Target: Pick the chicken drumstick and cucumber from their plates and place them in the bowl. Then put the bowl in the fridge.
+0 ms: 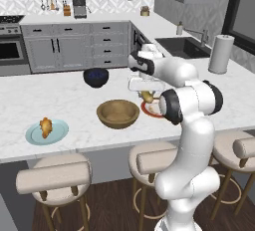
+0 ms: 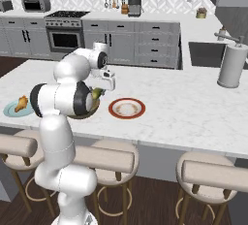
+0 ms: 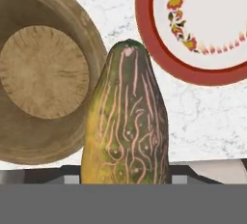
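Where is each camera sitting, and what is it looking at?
Left base view: behind the arm's left, facing the counter; arm at lower right.
Right base view: behind its right, facing the same counter; arm at lower left.
Hand view: on the hand, looking down past the held cucumber.
All three show the wooden bowl and the red-rimmed plate.

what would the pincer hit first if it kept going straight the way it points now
Probably bare counter: the pincer points down, holding the cucumber over the gap between the bowl and the red-rimmed plate. The cucumber's tip would touch first. Depth is unclear, so the bowl's rim may be grazed.
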